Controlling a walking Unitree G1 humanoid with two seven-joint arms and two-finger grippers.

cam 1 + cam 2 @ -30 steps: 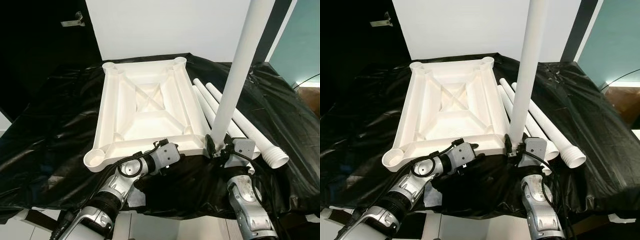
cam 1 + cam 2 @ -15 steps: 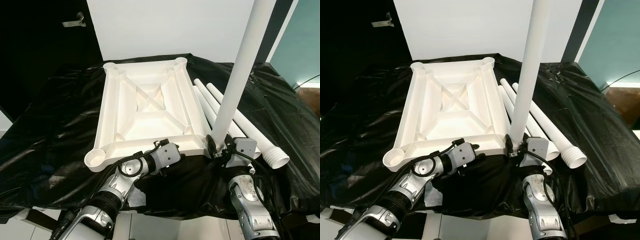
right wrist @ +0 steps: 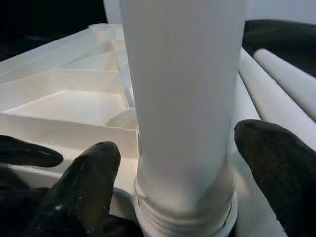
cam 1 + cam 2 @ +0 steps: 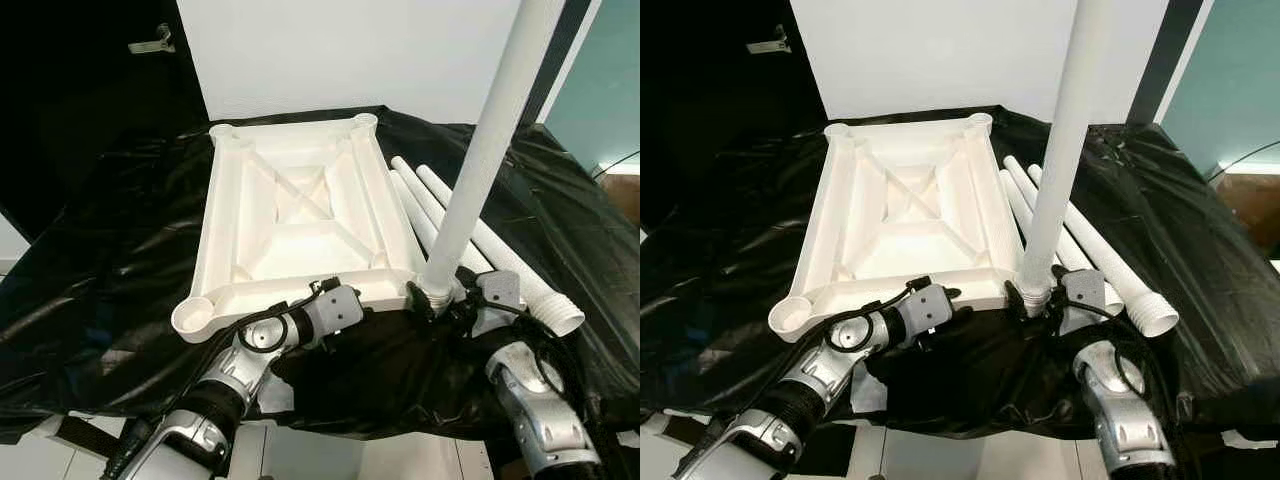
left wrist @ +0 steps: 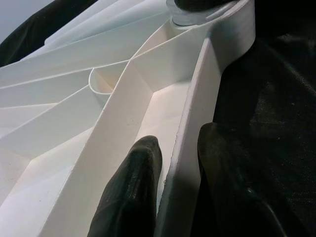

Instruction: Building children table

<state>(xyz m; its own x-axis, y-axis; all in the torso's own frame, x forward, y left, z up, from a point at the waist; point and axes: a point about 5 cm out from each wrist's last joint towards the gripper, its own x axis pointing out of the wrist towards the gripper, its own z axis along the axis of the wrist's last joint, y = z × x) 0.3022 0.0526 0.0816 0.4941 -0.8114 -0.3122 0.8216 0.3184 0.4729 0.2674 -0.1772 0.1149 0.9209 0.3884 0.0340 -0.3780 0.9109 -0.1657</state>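
White tabletop point(image 4: 295, 215) is lying upside down, ribbed underside facing up, on a surface covered in black plastic sheet point(image 4: 100, 260); round leg sockets are showing at its corners, the near left socket point(image 4: 192, 315) standing bare. Left gripper point(image 5: 175, 163) is pinching the near rim of the tabletop, one black finger point(image 5: 136, 192) sitting inside the rim wall and the other on the outside, both touching the plastic; in the head views the left gripper point(image 4: 335, 305) is sitting at the middle of the near edge. A white table leg point(image 4: 480, 170) is standing nearly upright, tilting slightly away to the right, its threaded lower end point(image 3: 185, 217) sitting in the near right corner socket of the tabletop. Right gripper point(image 4: 445, 300) is reaching around the base of this leg; its fingers point(image 3: 84, 182) are spread to either side of the leg, and whether the pads are actually pressing it cannot be told. Three spare legs point(image 4: 450, 220) are lying side by side on the sheet just beside the right edge of the tabletop, the outermost showing a ribbed open end point(image 4: 563, 318); a white wall panel point(image 4: 340, 50) is standing behind.
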